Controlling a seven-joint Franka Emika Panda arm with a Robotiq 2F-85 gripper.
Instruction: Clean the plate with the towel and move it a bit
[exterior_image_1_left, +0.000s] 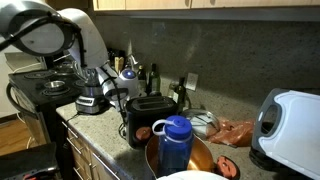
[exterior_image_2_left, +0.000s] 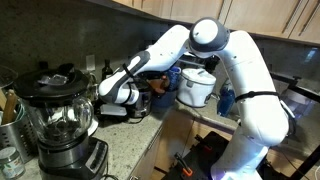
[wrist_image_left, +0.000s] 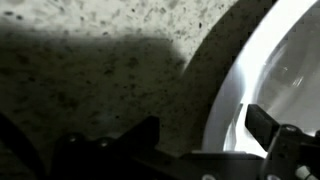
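In the wrist view a white plate (wrist_image_left: 275, 70) lies on the speckled granite counter and fills the right side. My gripper (wrist_image_left: 205, 128) is open and low over the counter. One finger is over the granite and the other is over the plate, so the plate's rim lies between them. In both exterior views the gripper (exterior_image_1_left: 112, 88) (exterior_image_2_left: 122, 97) reaches down at the back of the counter, and the plate is mostly hidden there. A crumpled orange-pink plastic bag lies far from the gripper.
A blender (exterior_image_2_left: 55, 115) stands close in front. A black toaster (exterior_image_1_left: 150, 108), a blue bottle (exterior_image_1_left: 176, 143), an orange bowl (exterior_image_1_left: 205, 155) and a white cooker (exterior_image_2_left: 198, 86) crowd the counter. Bottles stand along the back wall (exterior_image_1_left: 150, 78).
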